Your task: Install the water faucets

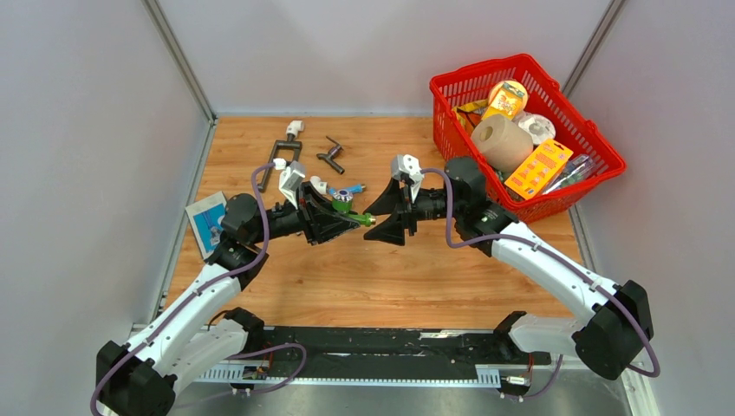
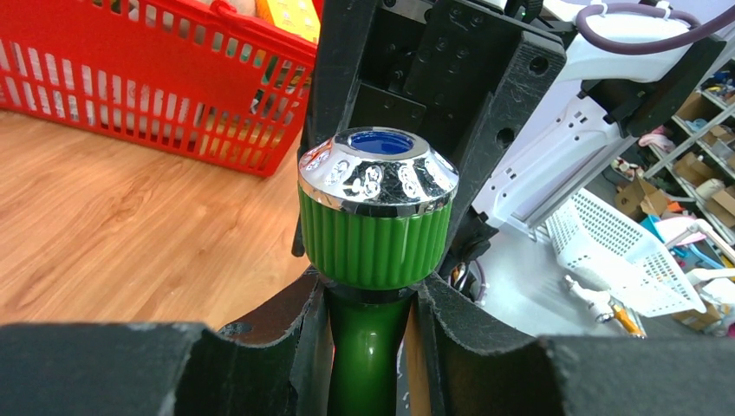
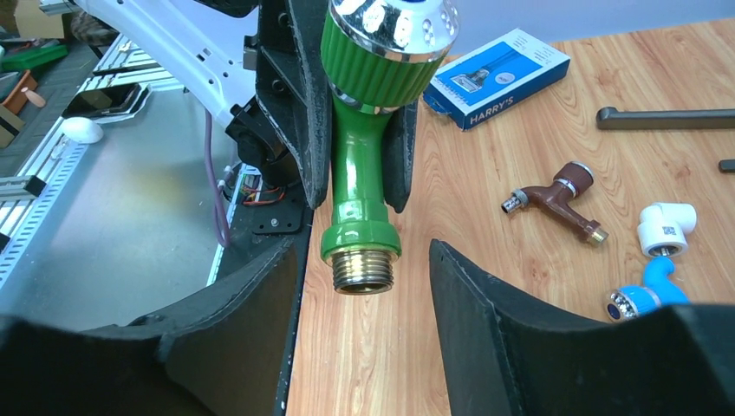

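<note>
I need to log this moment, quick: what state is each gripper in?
Left gripper: shut on the green faucet, clamping its stem.
Right gripper: open, fingers either side of the faucet's threaded end, not closed on it.

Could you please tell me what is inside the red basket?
The red basket holds a brownish paper roll, an orange box and a yellow packet; anything beneath them is covered.

You get bright, even overhead light, soft faint shadows on the wooden table (image 1: 347, 277), mirror glare spots on the green faucet (image 2: 374, 234) chrome collar, wrist views sharp up close, far background slightly soft.
</note>
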You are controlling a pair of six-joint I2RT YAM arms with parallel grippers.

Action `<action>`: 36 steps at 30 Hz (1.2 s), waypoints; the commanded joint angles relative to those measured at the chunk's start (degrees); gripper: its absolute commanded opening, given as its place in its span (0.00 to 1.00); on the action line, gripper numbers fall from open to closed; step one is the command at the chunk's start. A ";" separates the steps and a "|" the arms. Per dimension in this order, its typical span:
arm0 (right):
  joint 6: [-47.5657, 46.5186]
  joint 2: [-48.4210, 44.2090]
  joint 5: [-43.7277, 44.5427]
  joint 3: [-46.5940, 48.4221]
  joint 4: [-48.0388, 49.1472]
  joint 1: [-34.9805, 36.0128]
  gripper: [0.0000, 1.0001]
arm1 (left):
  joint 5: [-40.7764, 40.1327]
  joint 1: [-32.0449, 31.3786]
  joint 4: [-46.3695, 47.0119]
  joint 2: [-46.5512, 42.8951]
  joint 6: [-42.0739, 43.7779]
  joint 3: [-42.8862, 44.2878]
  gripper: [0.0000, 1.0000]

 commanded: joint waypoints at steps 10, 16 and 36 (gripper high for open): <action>0.67 -0.41 -0.41 2.33 1.81 0.90 0.58 | -0.86 -0.18 -1.16 -1.33 3.09 0.75 0.00; 0.76 -0.15 -0.14 2.42 1.72 0.99 0.46 | -0.86 -0.18 -1.33 -1.51 3.18 0.92 0.00; -5.12 0.91 1.09 4.88 -6.27 1.07 0.00 | 3.27 -0.36 -14.84 0.86 7.74 6.72 0.56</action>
